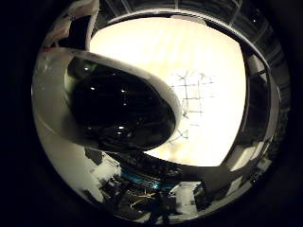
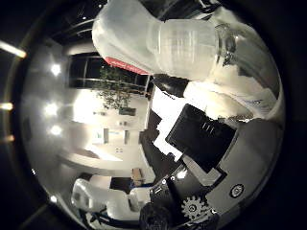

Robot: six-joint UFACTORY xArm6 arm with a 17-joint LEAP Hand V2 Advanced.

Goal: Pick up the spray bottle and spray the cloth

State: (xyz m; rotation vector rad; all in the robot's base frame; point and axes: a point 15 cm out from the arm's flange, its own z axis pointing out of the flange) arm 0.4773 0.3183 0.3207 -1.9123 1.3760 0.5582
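Your hand (image 2: 201,139) is curled round the spray bottle (image 2: 182,43): the bottle's white head and ribbed collar fill the top of the thumb-side frame, tight against the palm. In the little-finger view, the bottle's clear, rounded lower end, dark inside, covers the left half; a checked cloth (image 1: 191,101) lies right of centre on the bright table (image 1: 142,52).

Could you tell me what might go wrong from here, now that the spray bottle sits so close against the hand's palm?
1. The spray bottle fills much of the thumb side view and hides its nozzle, so I cannot tell where it points; a spray may miss.
2. The checked cloth lies on the bright table some way from the palm; mist may fall on the table instead.
3. The hand shows only black and white parts near the bottle; its hold cannot be confirmed, so slipping is possible.
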